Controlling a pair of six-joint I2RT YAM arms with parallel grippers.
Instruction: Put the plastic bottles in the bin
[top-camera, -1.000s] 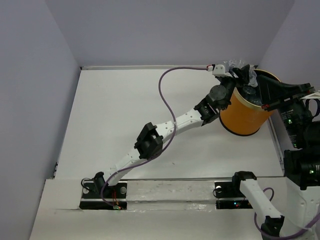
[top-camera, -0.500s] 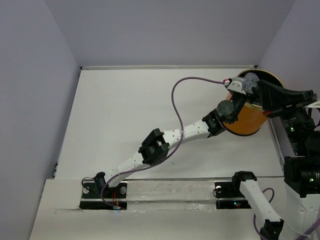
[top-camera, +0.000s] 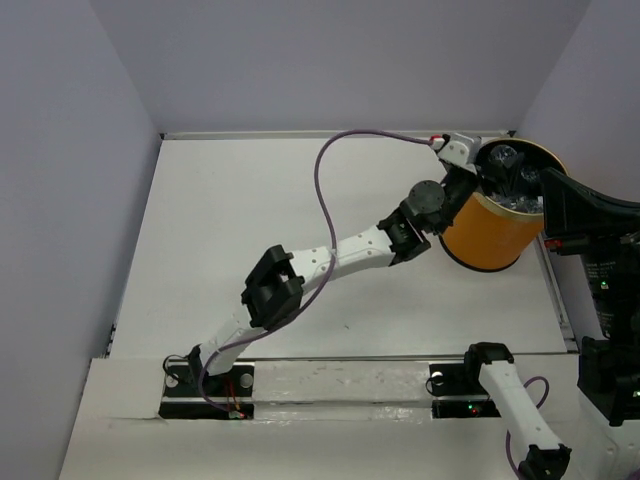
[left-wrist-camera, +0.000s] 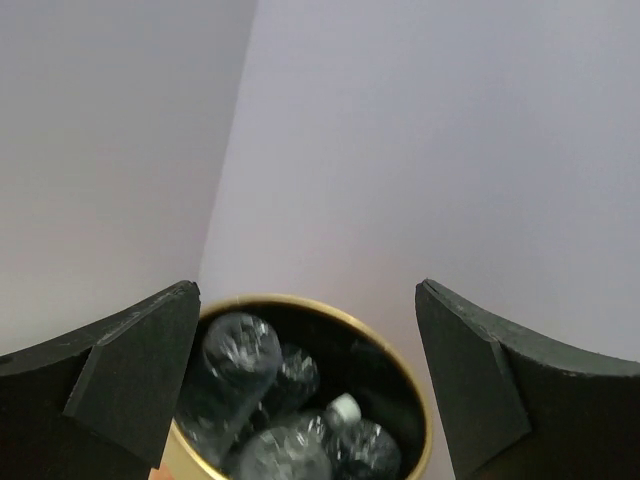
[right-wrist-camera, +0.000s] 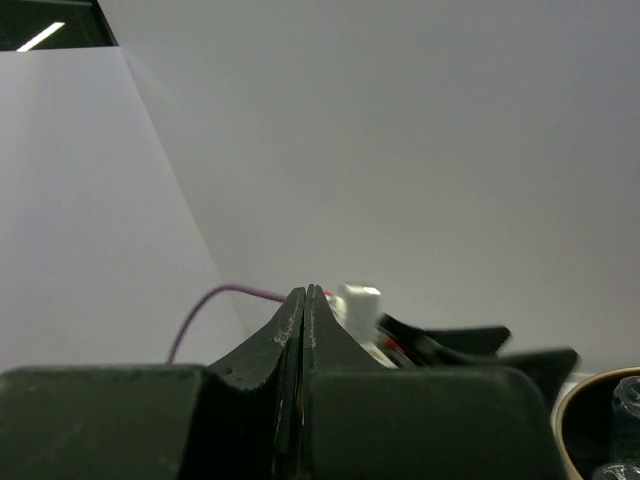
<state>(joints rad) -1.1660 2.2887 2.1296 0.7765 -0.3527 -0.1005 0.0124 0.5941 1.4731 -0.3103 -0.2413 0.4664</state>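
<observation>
Left gripper (left-wrist-camera: 305, 300) has its fingers spread wide with nothing between them, hanging right over the mouth of the bin (top-camera: 490, 235). The plastic bottles (left-wrist-camera: 240, 350) sit straight below inside it, jumbled, mostly on end. Right gripper (right-wrist-camera: 306, 292) is pressed together just beside the bin, so I'd say left's the closer one.

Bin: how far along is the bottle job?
Done: several clear bottles lie inside the orange bin. In hand: nothing. The left gripper hangs open above the bin's mouth, empty, and the right gripper is shut on nothing. Left: the top view shows no bottle out on the table, so it looks finished, bar pulling the arm back.
</observation>
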